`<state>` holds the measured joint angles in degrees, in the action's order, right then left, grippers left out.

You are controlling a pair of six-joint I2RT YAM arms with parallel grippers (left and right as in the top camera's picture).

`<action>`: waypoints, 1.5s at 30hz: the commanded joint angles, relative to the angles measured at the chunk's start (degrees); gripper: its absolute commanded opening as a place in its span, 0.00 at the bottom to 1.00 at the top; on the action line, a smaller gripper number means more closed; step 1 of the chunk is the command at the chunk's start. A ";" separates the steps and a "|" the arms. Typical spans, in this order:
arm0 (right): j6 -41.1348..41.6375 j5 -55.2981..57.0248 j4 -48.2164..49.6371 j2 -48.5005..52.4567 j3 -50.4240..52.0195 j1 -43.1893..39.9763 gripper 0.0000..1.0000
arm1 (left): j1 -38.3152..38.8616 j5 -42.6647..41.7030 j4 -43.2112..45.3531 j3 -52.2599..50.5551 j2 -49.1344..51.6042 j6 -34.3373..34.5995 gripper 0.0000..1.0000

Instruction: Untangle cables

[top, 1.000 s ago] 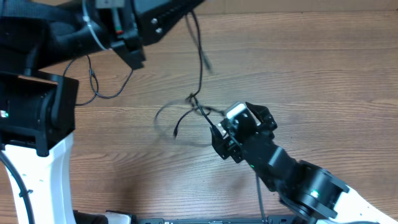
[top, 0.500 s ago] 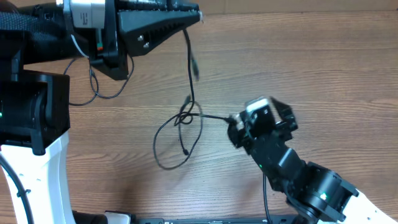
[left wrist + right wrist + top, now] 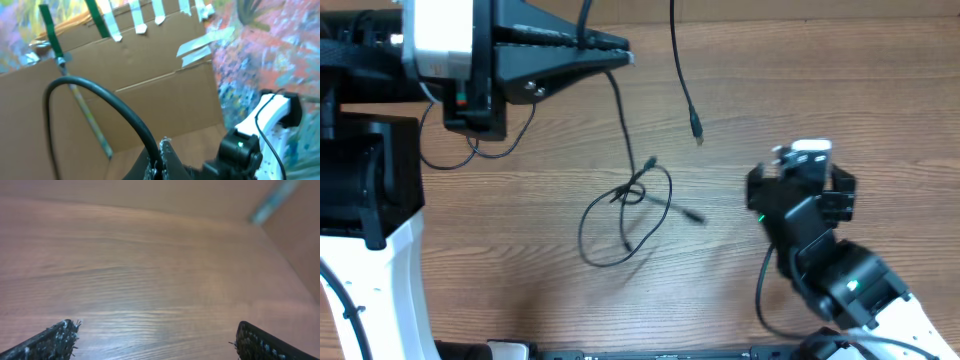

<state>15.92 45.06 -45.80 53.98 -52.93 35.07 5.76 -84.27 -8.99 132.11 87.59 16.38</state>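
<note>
Well, the left gripper (image 3: pixel 623 55) is pinched shut on one of the thin black cables (image 3: pixel 127 115). That bendy cord runs down to a loopy knot (image 3: pixel 631 192) hanging above the brown wooden table (image 3: pixel 840 70). Right of the knot, the right gripper (image 3: pixel 157 340) has its fingers spread wide apart.

The left arm (image 3: pixel 380 200) rises from the table's left edge and reaches rightward high over it, wrist level. The left gripper (image 3: pixel 620 52) points right, its jaws pinched together on a cable (image 3: pixel 622 108) that hangs from the tips. The right arm (image 3: pixel 850 290) comes in from the lower right corner, and the right gripper (image 3: pixel 801 172) points away from its base, jaws spread wide and empty, fingertips (image 3: pixel 62 336) well above the wood.
</note>
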 commanded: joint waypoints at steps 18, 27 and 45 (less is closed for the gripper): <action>-28.39 -80.24 21.77 2.80 -0.74 -13.73 0.93 | 0.28 -2.56 9.92 0.85 5.66 9.57 0.04; -28.46 -63.30 31.28 7.89 -0.74 -5.95 1.00 | 3.50 1.88 16.57 0.87 5.66 16.26 0.04; -11.65 -25.86 20.24 18.69 -0.72 -10.01 0.05 | -10.93 5.46 21.68 0.87 5.68 22.08 0.04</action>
<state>-2.50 15.03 -21.85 72.20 -53.56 32.29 -0.05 -81.91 11.81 132.03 94.02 36.34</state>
